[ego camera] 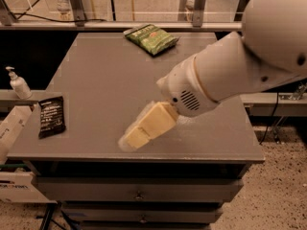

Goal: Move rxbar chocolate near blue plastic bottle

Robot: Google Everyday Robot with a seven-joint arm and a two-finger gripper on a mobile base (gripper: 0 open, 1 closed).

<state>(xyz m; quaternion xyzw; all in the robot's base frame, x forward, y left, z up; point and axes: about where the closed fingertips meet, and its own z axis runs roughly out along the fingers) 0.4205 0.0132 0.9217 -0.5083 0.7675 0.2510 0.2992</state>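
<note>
Grey worktop [96, 75] carried the rxbar chocolate [51, 116] near-left, ungrasped. Gripper [137, 138] (state indeterminate) hovered near-centre over bare worktop. Approach phase; next move: reach left.

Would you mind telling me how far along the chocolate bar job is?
Nothing looks done: the chocolate bar lies at the left edge of the table, apart from the bottle. The gripper is over bare table, not at the bar. Grasping and carrying remain.
</note>
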